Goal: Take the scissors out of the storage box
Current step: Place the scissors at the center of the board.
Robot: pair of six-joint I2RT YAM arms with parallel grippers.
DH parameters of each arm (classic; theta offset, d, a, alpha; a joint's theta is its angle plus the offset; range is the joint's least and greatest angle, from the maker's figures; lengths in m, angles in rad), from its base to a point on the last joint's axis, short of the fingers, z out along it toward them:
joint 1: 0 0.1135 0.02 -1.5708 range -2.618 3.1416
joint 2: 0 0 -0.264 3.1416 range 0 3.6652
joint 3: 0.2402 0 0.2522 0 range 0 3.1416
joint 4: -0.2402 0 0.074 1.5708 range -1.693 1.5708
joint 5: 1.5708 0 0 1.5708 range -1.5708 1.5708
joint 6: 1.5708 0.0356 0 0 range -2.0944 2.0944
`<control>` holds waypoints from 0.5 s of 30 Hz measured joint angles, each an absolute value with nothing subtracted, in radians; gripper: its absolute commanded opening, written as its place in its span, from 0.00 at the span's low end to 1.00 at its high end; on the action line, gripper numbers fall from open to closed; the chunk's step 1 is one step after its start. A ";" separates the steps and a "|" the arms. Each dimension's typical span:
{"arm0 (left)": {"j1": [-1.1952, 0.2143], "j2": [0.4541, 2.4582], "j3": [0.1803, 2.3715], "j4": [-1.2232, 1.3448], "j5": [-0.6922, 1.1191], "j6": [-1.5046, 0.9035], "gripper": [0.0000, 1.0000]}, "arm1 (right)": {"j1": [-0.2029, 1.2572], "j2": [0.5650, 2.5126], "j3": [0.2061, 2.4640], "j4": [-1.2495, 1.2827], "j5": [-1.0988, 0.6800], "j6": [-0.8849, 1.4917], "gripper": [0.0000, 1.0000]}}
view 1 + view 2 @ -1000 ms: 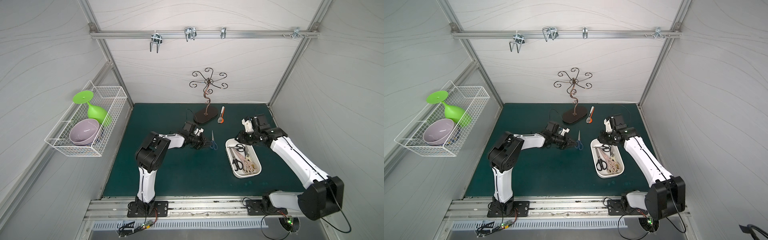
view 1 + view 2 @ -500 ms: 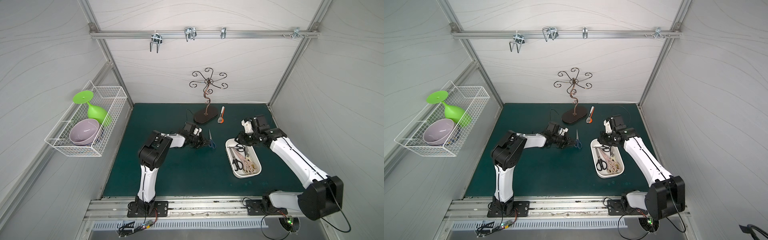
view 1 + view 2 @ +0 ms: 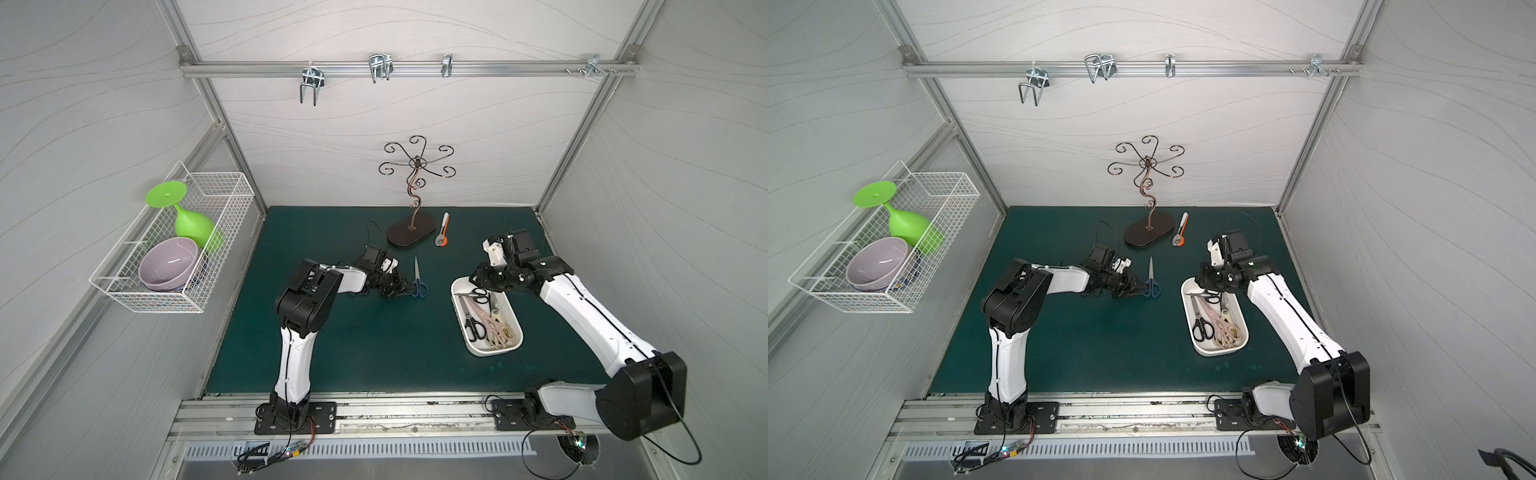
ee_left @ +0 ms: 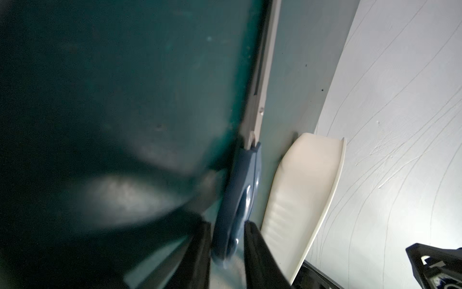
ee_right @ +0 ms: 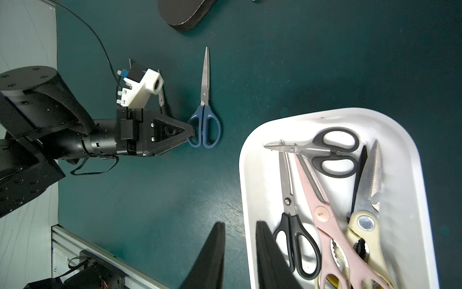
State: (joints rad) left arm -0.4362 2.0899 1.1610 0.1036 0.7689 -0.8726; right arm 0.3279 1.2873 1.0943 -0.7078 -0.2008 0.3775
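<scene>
A blue-handled pair of scissors (image 3: 417,282) (image 3: 1151,282) lies flat on the green mat, blades pointing to the back. My left gripper (image 5: 191,131) is open, and in the left wrist view its fingers flank one blue handle ring (image 4: 240,200). The white storage box (image 3: 494,353) (image 5: 257,175) holds several scissors: a black-handled pair (image 5: 335,152) lying crosswise, a larger black pair (image 5: 295,247), pink shears (image 5: 325,225) and cream shears (image 5: 365,225). My right gripper (image 5: 240,224) hovers open and empty over the box's left rim at its far end.
A brown stand with curled wire hooks (image 3: 409,235) and a white-and-orange tool (image 3: 443,230) sit at the back of the mat. A wire basket (image 3: 174,249) on the left wall holds a purple bowl and a green goblet.
The blue scissors, held tilted off the mat before, now lie flat. My left gripper's jaws have parted around the handle. The right arm has hardly moved.
</scene>
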 measured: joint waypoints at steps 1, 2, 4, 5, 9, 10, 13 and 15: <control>-0.435 2.090 1.161 0.103 0.774 -0.868 0.37 | 0.328 1.288 1.094 -0.708 -0.201 0.377 0.27; -0.432 2.090 1.163 0.104 0.778 -0.867 0.42 | 0.328 1.288 1.094 -0.708 -0.201 0.377 0.27; -0.429 2.090 1.166 0.104 0.793 -0.860 0.53 | 0.328 1.288 1.094 -0.708 -0.201 0.377 0.27; -0.426 2.090 1.170 0.103 0.804 -0.861 0.59 | 0.328 1.288 1.094 -0.708 -0.201 0.377 0.26; -0.426 2.080 1.189 0.079 0.805 -0.844 0.70 | 0.328 1.288 1.094 -0.709 -0.200 0.376 0.27; -0.426 2.076 1.193 0.065 0.804 -0.841 0.70 | 0.328 1.288 1.094 -0.709 -0.199 0.376 0.27; -0.424 2.065 1.207 0.005 0.789 -0.824 0.71 | 0.328 1.290 1.094 -0.710 -0.192 0.374 0.26; -0.424 2.057 1.221 -0.049 0.772 -0.811 0.71 | 0.328 1.295 1.094 -0.712 -0.181 0.373 0.26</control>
State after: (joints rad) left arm -0.4240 2.0567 1.2209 -0.0494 0.7715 -0.8112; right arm 0.3279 1.2949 1.0943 -0.7120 -0.1814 0.3725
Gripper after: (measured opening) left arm 0.705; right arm 0.265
